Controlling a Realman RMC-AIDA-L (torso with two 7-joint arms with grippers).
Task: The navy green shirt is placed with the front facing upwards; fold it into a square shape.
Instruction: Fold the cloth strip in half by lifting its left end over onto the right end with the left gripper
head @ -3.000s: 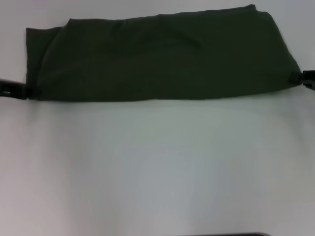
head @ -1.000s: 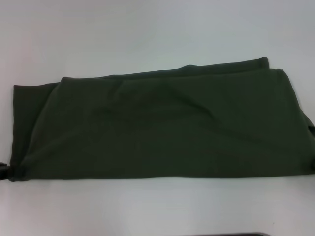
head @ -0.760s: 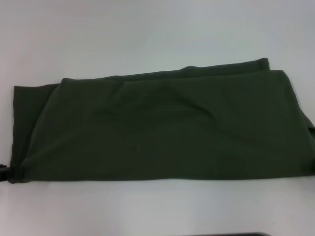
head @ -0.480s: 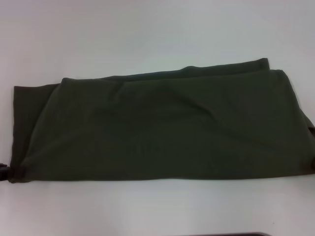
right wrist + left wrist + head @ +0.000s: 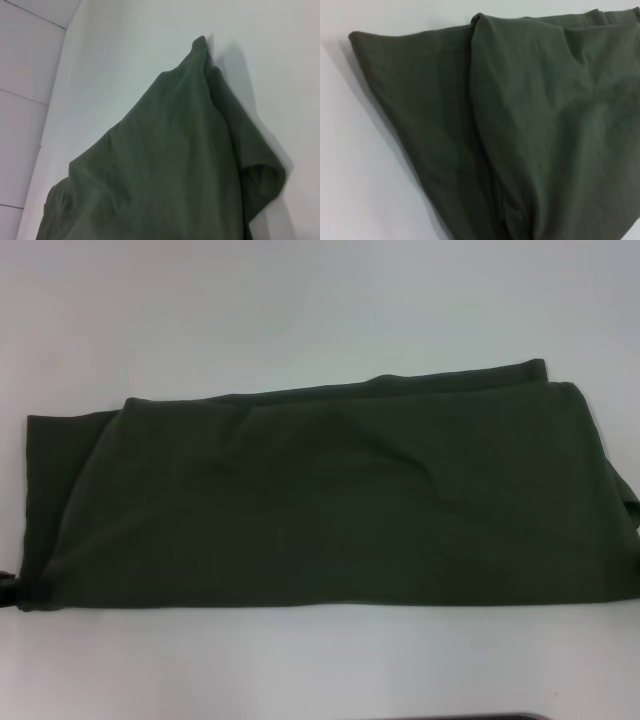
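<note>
The navy green shirt (image 5: 330,500) lies on the white table (image 5: 300,310) as a long folded band, plain dark green side up; no print or label shows. My left gripper (image 5: 8,591) is at the band's near left corner, at the picture's edge, pinching the cloth. In the left wrist view the shirt (image 5: 530,125) gathers to a point close under the camera. My right gripper is off the head view, at the near right corner. In the right wrist view the cloth (image 5: 165,165) rises toward the camera, lifted off the table.
Bare white table (image 5: 320,660) lies in front of the band and behind it. A dark strip (image 5: 460,717) shows at the near edge. A tiled wall (image 5: 25,100) shows in the right wrist view.
Since three seconds ago both grippers have dragged the folded band toward me. Over the last second nothing has visibly moved.
</note>
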